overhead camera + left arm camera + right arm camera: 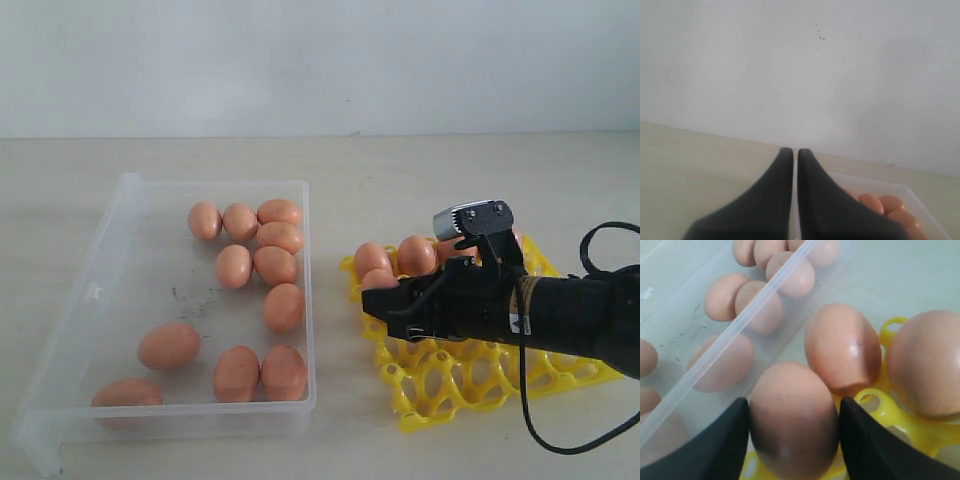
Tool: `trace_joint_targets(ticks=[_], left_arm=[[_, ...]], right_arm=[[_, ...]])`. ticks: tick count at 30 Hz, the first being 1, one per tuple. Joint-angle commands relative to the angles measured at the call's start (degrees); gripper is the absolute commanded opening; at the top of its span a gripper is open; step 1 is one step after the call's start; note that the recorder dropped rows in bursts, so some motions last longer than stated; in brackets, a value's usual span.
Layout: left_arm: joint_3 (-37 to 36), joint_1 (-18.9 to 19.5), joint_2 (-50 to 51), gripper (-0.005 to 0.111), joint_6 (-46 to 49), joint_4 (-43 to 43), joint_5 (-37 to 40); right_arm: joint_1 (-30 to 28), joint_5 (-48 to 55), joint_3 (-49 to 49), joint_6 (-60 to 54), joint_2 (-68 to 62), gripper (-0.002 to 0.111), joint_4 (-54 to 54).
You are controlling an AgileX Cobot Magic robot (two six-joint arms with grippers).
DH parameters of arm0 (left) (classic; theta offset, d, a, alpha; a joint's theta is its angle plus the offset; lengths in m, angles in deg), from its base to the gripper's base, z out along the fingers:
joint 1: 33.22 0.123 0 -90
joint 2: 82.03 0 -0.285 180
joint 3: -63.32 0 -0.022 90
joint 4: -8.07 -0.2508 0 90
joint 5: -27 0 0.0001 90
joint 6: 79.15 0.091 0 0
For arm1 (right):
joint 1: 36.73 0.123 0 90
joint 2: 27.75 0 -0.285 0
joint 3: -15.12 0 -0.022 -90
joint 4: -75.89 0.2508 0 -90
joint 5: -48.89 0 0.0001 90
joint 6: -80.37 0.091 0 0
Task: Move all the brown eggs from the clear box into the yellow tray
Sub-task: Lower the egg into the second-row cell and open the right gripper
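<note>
Several brown eggs (276, 265) lie loose in the clear box (120, 215) on the left. The yellow tray (450, 385) sits to its right, with at least three eggs (416, 254) visible in its far cups; the arm hides other cups. My right gripper (385, 300) is low over the tray's far-left corner, around a brown egg (792, 420) whose lower end is at a tray cup. In the right wrist view both black fingers (720, 440) are at that egg's sides. My left gripper (795, 150) is shut on nothing, raised, facing the wall, with box eggs (880, 202) beside it.
The tray's front rows (440, 400) hold open cups. The box's right wall (308, 300) stands close to the tray's left edge. A black cable (600, 240) loops off the right arm. A white wall (320, 60) backs the beige table (420, 160).
</note>
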Motion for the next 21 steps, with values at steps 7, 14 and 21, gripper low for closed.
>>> trace_joint_targets(ticks=[7, 14, 21], left_arm=[[0.2, 0.1, -0.2, 0.004, -0.4, 0.6, -0.9], [0.2, 0.1, -0.2, 0.004, -0.4, 0.6, -0.9], [0.2, 0.1, -0.2, 0.004, -0.4, 0.6, -0.9]], right_arm=[[-0.3, 7.2, -0.1, 5.7, 13.0, 0.058, -4.3], [-0.3, 12.1, -0.1, 21.5, 24.5, 0.033, -19.2], [-0.3, 22.6, -0.1, 36.5, 21.7, 0.001, -29.0]])
